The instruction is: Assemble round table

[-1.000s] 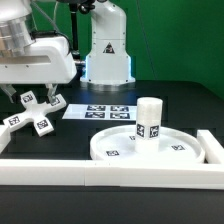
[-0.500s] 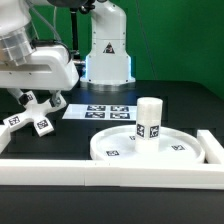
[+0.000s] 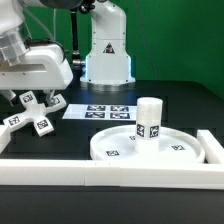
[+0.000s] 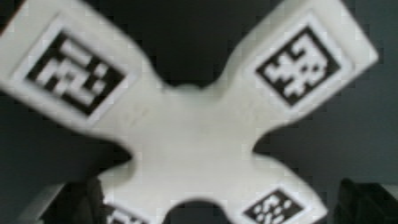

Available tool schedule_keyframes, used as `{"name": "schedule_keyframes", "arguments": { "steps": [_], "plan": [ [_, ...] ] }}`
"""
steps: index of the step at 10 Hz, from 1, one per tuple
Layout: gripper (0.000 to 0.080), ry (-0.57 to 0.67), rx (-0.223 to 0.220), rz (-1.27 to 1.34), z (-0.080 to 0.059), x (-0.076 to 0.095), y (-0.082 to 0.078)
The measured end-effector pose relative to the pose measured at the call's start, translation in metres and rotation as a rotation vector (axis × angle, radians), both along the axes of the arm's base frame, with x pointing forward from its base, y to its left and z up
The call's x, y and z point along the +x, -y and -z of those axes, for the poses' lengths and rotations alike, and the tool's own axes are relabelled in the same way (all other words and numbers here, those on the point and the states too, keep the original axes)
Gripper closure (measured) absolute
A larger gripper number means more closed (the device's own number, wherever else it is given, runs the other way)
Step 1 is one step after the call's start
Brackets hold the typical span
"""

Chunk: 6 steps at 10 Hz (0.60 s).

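Note:
The small white cross-shaped foot [image 3: 33, 112] lies on the black table at the exterior view's left. It fills the wrist view [image 4: 196, 130], showing its square tags. My gripper [image 3: 30, 96] hangs just over it and is open [image 4: 217, 200]. One dark finger [image 4: 71, 200] stands on each side of the foot's body, and I cannot tell if they touch it. The large rimmed round disc [image 3: 178, 148] lies flat near the front. The short thick cylinder leg [image 3: 148, 118] stands upright at its middle.
The marker board [image 3: 100, 111] lies flat behind the disc. A long white border bar [image 3: 100, 172] runs along the front and another [image 3: 212, 145] stands at the exterior view's right. The robot's white base [image 3: 105, 50] is at the back.
The gripper has come down a little over the cross-shaped foot. The foot, the disc and the leg have not moved.

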<state>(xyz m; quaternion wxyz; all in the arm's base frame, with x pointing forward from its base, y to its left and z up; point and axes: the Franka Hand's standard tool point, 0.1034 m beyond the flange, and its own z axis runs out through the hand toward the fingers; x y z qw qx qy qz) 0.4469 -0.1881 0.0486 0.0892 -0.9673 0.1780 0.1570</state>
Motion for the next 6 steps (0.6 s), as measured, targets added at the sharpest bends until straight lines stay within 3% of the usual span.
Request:
{"name": "schedule_keyframes", "arguments": {
  "steps": [2, 3, 6],
  "plan": [
    [0.0151, 0.006, -0.004, -0.003, 0.003, -0.004, 0.003],
    [0.0151, -0.002, -0.011, -0.005, 0.014, -0.022, -0.004],
    [0.0151, -0.011, -0.017, -0.012, 0.022, -0.032, -0.01]
  ]
}}
